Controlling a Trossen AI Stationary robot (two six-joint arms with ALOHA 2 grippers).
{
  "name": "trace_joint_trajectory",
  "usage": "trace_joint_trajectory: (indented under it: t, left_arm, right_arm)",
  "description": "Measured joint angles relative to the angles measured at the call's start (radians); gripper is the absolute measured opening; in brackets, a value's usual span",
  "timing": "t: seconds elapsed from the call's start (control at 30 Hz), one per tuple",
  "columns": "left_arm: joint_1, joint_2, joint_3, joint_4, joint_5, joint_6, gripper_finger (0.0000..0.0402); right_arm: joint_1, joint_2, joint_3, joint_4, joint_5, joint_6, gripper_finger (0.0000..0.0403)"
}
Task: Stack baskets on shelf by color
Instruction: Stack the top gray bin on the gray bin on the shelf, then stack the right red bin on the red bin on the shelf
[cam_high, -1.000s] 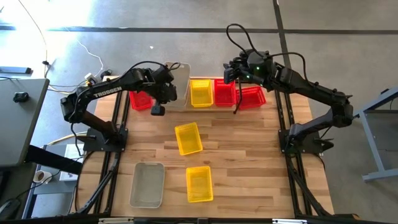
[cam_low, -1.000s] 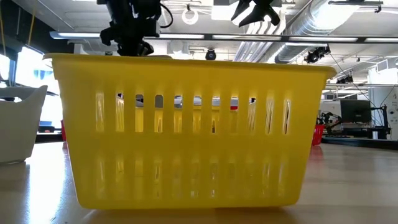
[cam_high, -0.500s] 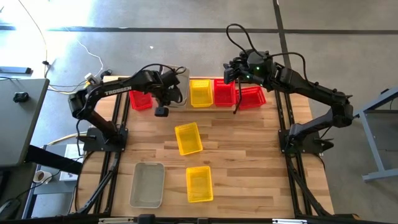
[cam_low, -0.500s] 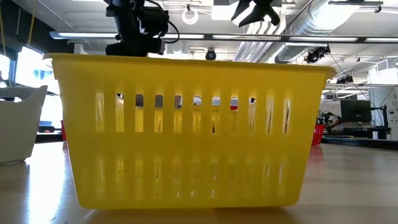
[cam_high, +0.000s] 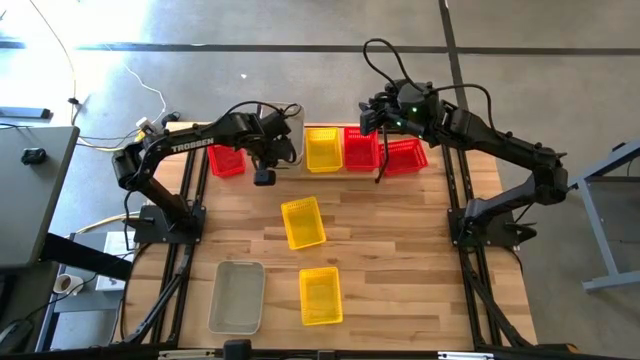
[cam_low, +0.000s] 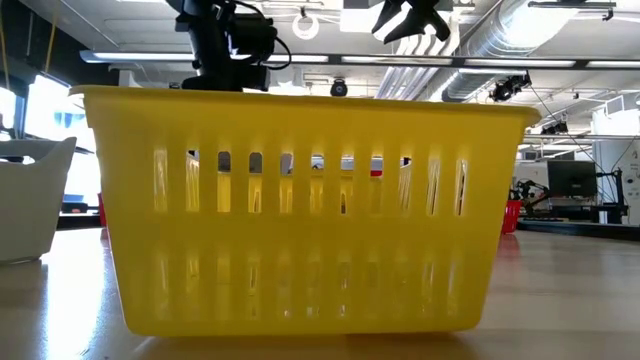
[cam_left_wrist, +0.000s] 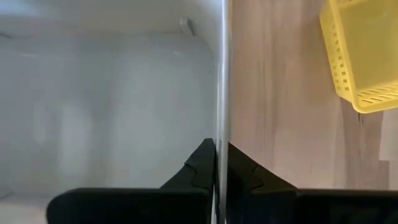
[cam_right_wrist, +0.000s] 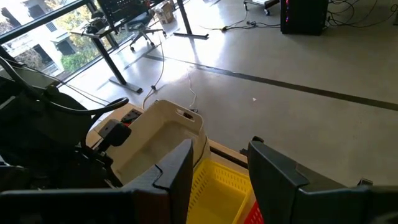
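Pinching with the left gripper (cam_left_wrist: 216, 152), fingers pressed together on nothing thicker than the side wall of the grey-white basket (cam_left_wrist: 93, 93), at the far edge of the table (cam_high: 400, 230) and just left of the far yellow basket (cam_high: 322, 148). Hard to trust so thin a hold. Likely to slip, or to let the load swing about the pinch line once lifted, being gripped at one wall only and well off the middle. Could also flex the solid wall and pop free. Risk of clipping the neighbour too: set just beside the yellow one, so any tilt or sideways drag might nudge it or ride up onto its rim. Worth watching the lone red basket (cam_high: 227, 160) farther left as well, close under the left forearm. Hovering above the red pair (cam_high: 361, 148) at the far right with the right gripper (cam_right_wrist: 217, 158), fingers partly open and holding nothing. Near enough to the left wrist to threaten a brush if both were driven inward together. No telling from here how squarely the far row sits, so a badly seated basket could tip on release. Waiting nearer: the mid-table yellow basket (cam_high: 303, 221), and at the near edge the near yellow basket (cam_high: 320, 295) and near grey-white basket (cam_high: 237, 296) — well apart from both grippers, so safe for now
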Motion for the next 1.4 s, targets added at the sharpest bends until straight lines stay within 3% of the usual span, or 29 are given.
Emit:
trace_joint_trajectory:
  t: [0.27, 0.83, 1.03, 1.4]
  left_arm:
    - [0.000, 0.000, 0.000, 0.002, -0.002, 0.001, 0.0035]
    - [0.000, -0.001, 0.039, -0.047, -0.005, -0.011, 0.0154]
    - [0.000, -0.001, 0.126, -0.087, -0.005, -0.044, 0.0163]
    - [-0.003, -0.002, 0.297, -0.129, -0.005, -0.113, 0.0163]
  right_arm:
    - [0.000, 0.000, 0.000, 0.000, 0.000, 0.000, 0.0135]
    - [-0.014, 0.000, 0.000, -0.054, 0.003, 0.000, 0.0135]
    - [-0.064, 0.000, 0.000, -0.144, 0.002, 0.011, 0.0135]
    - [-0.215, 0.000, 0.000, -0.301, -0.100, 0.038, 0.0135]
